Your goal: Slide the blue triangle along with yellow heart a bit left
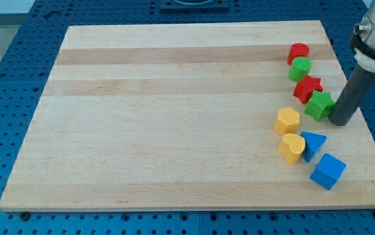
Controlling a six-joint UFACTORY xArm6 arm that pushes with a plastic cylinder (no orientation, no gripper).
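Note:
The blue triangle (313,144) lies near the board's right side, touching the yellow heart (292,147) on its left. My tip (341,122) stands up and to the right of the triangle, apart from it. The tip is right next to the green star (319,105), on that star's right side.
A yellow hexagon (287,121) sits just above the heart. A blue cube (328,171) lies below and right of the triangle. A red star (307,88), a green cylinder (300,68) and a red cylinder (298,52) run up the right side. The wooden board (161,117) ends near the tip's right.

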